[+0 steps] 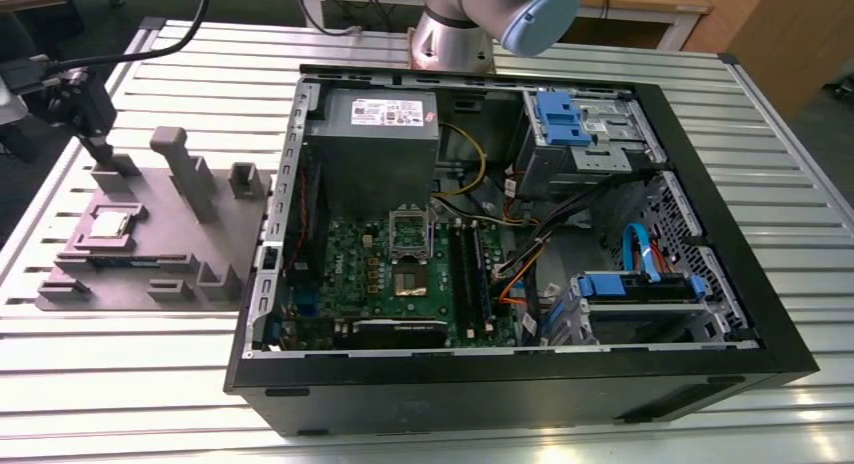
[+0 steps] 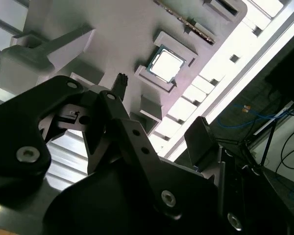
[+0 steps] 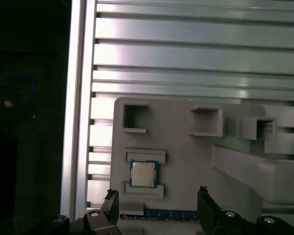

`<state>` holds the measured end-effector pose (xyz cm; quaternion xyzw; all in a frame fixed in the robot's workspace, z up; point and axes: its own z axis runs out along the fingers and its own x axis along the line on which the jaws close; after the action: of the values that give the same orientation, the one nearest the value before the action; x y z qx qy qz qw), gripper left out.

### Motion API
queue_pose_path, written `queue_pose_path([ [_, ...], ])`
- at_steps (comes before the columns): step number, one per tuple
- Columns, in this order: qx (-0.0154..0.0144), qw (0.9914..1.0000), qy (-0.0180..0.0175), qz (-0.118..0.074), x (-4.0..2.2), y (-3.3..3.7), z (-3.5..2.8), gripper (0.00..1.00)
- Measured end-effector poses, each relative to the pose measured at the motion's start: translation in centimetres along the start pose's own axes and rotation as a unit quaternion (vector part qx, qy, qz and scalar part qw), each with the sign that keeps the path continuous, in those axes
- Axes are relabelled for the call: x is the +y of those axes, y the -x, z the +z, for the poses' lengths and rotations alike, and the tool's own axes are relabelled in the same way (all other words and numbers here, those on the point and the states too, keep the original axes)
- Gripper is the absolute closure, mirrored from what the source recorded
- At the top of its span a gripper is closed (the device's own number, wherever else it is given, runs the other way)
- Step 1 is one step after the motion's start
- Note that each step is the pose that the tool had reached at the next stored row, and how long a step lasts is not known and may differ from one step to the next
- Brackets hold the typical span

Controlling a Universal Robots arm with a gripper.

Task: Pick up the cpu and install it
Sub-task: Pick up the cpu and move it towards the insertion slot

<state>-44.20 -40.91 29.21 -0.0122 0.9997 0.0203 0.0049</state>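
The cpu is a small silvery square chip lying flat in a recess of the grey holder plate, at the exterior view's left. It is also seen in both wrist views. My gripper hangs above the plate's far end, clear of the chip. In the first wrist view my gripper is open, its two black fingertips standing wide apart with nothing between them. The empty silvery socket frame sits on the green board inside the open computer case.
The black case holds a grey power supply box, blue drive brackets and loose cables. A tall grey post rises from the holder plate. A memory stick lies along the plate's edge. The table is ribbed aluminium.
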Motion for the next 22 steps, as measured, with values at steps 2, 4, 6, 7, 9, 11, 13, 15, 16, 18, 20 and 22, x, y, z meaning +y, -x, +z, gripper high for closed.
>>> queue_pose_path([
  [2,0.0001,1.0,0.0,0.0,0.0,0.0,0.0,0.26],
  [4,0.0001,1.0,0.0,0.0,0.0,0.0,0.02,0.26],
  [6,0.0,1.0,0.0,0.0,0.0,0.0,0.02,0.26],
  [7,0.0,1.0,0.0,0.0,0.0,0.0,0.03,0.26],
  [9,0.0,1.0,0.0,0.0,0.0,0.0,0.03,0.26],
  [11,0.0,1.0,0.0,0.0,0.0,0.0,0.03,0.26],
  [13,0.0,1.0,0.0,0.0,0.0,0.0,0.04,0.26],
  [15,-0.0003,1.0,0.0002,0.001,0.0,0.0,0.17,0.26],
  [16,-0.0002,0.99999,0.0001,0.003,-0.01,0.0,0.29,0.26],
  [18,-0.0004,0.99996,0.0,0.009,-0.03,0.0,0.65,0.26],
  [20,-0.0005,0.99993,-0.0001,0.012,-0.04,-0.01,1.01,0.26],
  [22,-0.0004,0.99993,-0.0001,0.012,-0.06,-0.02,1.37,0.26],
])
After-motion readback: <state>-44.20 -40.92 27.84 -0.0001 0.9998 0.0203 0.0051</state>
